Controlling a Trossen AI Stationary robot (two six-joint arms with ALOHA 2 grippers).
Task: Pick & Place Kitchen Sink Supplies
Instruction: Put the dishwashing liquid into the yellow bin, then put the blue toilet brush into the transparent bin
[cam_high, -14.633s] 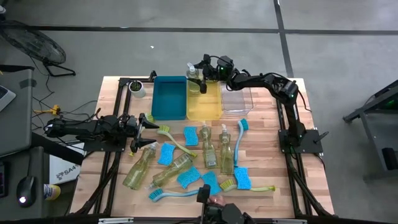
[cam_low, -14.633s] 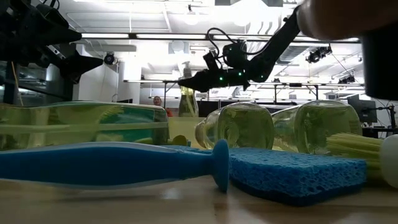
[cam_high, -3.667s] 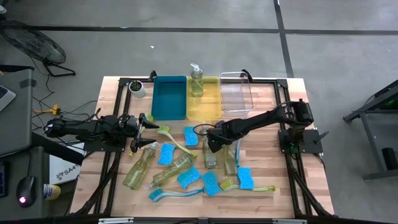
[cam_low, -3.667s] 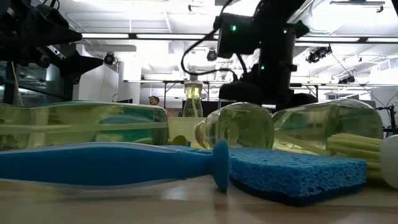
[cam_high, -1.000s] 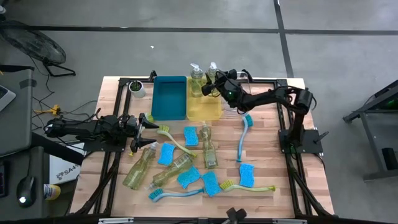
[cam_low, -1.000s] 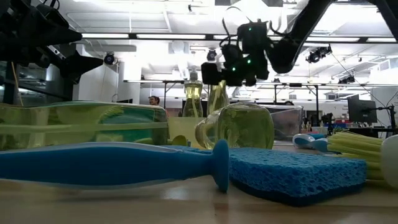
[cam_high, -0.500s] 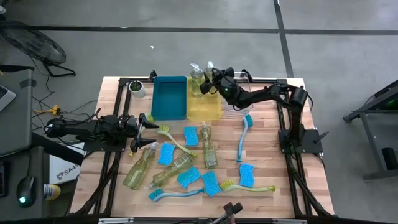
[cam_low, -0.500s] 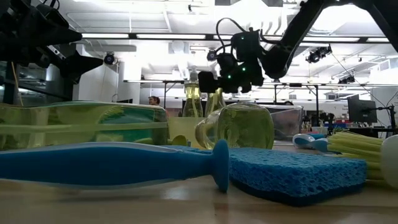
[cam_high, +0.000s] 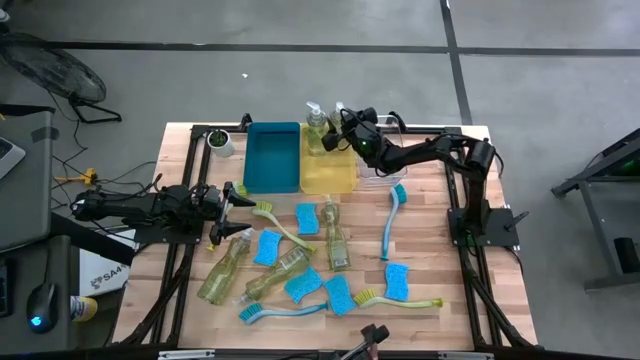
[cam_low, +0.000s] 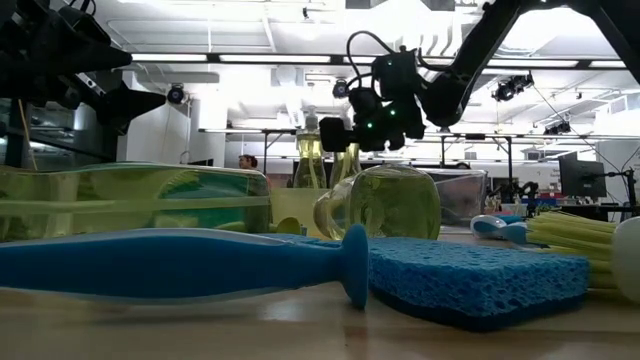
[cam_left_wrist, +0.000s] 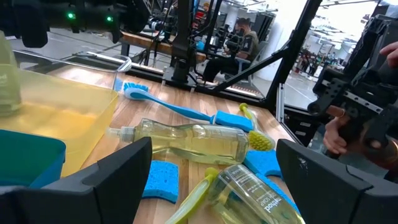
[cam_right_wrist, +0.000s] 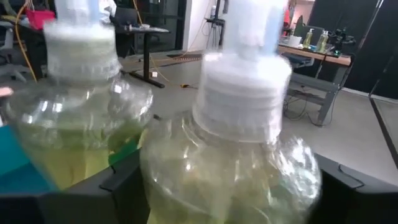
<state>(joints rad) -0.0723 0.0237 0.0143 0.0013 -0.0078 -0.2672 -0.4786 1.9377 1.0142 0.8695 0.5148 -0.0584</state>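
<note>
The right gripper (cam_high: 345, 128) stands over the yellow bin (cam_high: 328, 172) at the wooden tabletop's (cam_high: 440, 262) far edge, fingers astride an upright clear soap bottle (cam_right_wrist: 233, 163) of yellowish-green liquid, whether gripping it I cannot tell; a second bottle (cam_high: 316, 128) stands beside; the left gripper (cam_high: 228, 210) waits spread at the left edge; bright workshop behind.

Foreground: blue brush handle (cam_low: 180, 265) lay across surface (cam_low: 300, 335), touching blue sponge (cam_low: 470, 278). Behind: soap bottles (cam_low: 385, 203) lying on their sides. Farther back: right end effector (cam_low: 345, 132) at an upright bottle (cam_low: 345, 160), beside another upright bottle (cam_low: 310, 160).
</note>
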